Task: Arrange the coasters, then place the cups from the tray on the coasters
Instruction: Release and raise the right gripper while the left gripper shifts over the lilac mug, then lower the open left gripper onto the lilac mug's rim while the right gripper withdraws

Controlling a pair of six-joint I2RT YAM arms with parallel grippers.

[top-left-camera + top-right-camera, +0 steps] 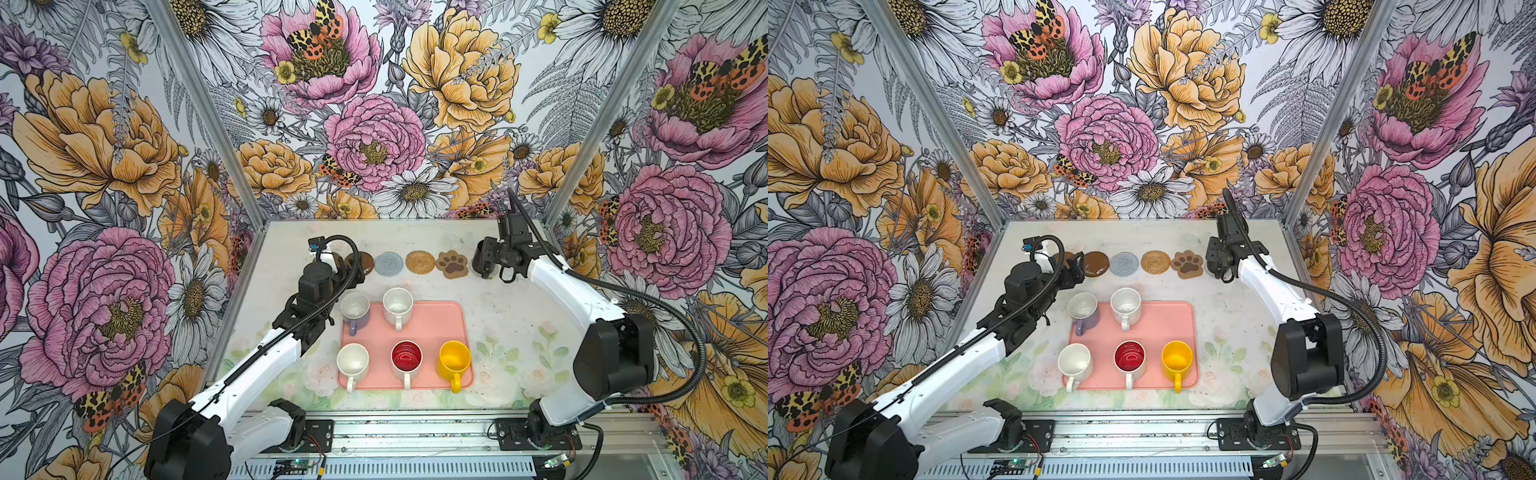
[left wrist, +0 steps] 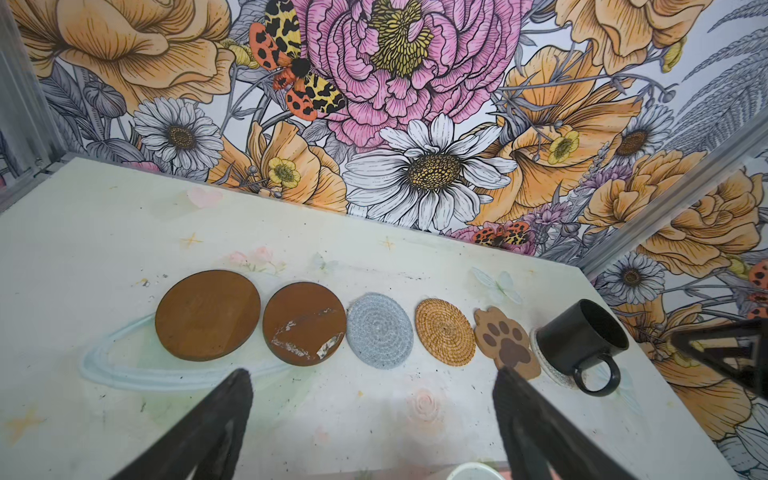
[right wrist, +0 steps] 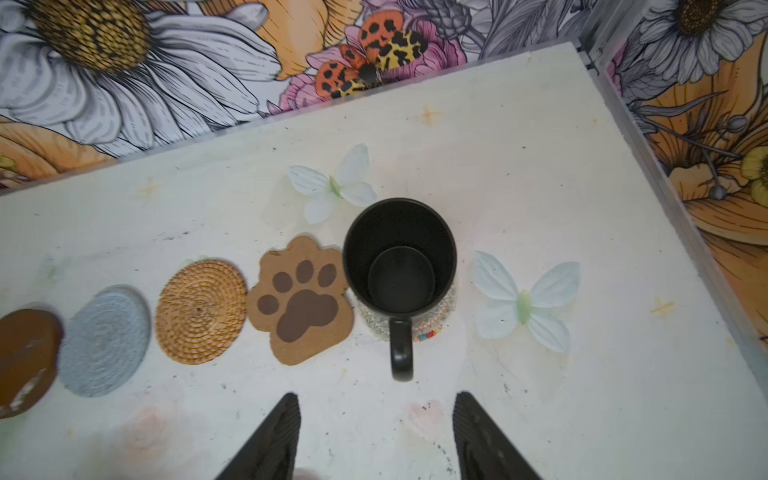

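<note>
Black mug (image 3: 399, 257) upright on pale woven coaster (image 3: 432, 328), 3 o'clock end of row of coasters (image 1: 419, 262). Right gripper (image 3: 376, 436) jaws apart, empty, near mug handle. Left gripper (image 2: 374, 415) jaws spread wide, empty, by brown discs (image 2: 208, 316). Five cups (image 1: 455, 359) on tray (image 1: 440, 324), 6 o'clock of row.

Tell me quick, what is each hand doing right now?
Left hand: open, holding nothing.
Right hand: open, holding nothing; the black mug stands free in front of it.

The left arm (image 1: 253, 361) stretches forward, bent at the elbow. The left gripper (image 2: 372, 374) has its two fingers spread wide with nothing between them. The right arm (image 1: 557, 286) stretches forward too. The right gripper (image 3: 376, 397) is spread apart and empty.
</note>
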